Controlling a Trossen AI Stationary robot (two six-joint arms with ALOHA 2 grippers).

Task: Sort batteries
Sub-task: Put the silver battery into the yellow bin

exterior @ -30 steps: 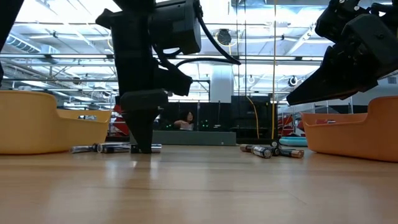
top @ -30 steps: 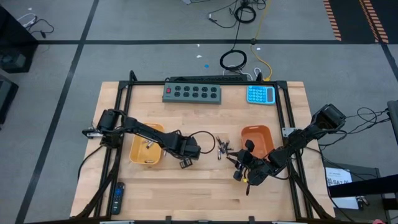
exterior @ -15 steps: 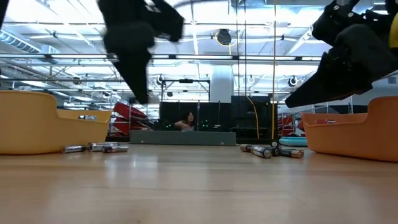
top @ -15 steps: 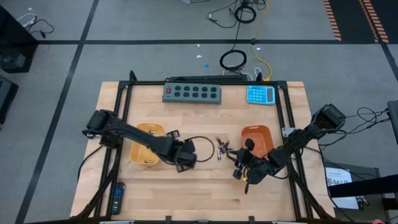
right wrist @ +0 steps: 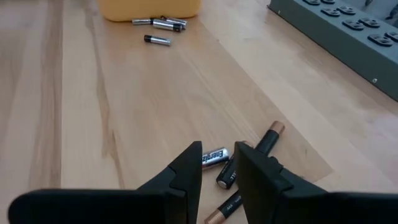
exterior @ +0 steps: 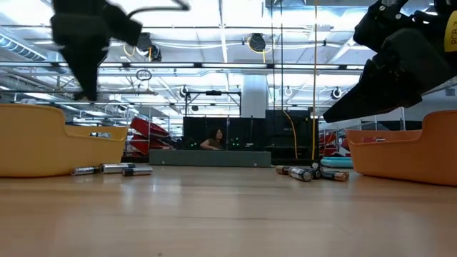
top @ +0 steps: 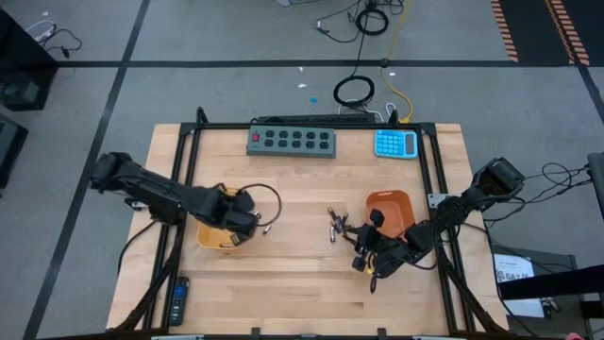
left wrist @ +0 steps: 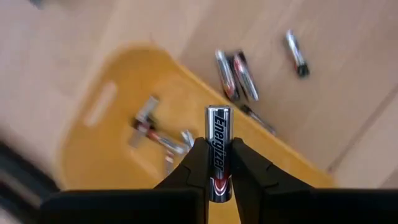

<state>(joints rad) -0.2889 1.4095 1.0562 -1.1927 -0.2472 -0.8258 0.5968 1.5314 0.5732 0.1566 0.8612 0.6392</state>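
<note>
A wooden table (top: 302, 283) carries a battery sort that looks partly done, with the yellow tray (top: 213, 237) on one side and the orange tray (top: 394, 200) on the other. Judged from the left wrist view, the yellow tray already holds a few batteries (left wrist: 155, 134), while three more (left wrist: 236, 74) lie on the wood just outside its rim, beyond the jaws, and a fourth (left wrist: 296, 53) lies farther out. The left gripper (left wrist: 217, 163) hangs above that tray with its jaws closed tight on a silver Energizer battery (left wrist: 217, 146), held upright between the fingertips; the drop into the tray has not yet been made. The right gripper (right wrist: 218, 163) hovers low near the orange tray, its jaws parted by a narrow gap and holding nothing. Directly ahead of and below those jaws lies the main unsorted cluster (right wrist: 239, 165): an Energizer cell, a dark cell touching it, and copper-topped ones, all loose on the wood. The orange tray looks empty. On this evidence most of the work appears to remain: the central cluster, the strays by the yellow tray, and the cell in the left jaws.
</note>
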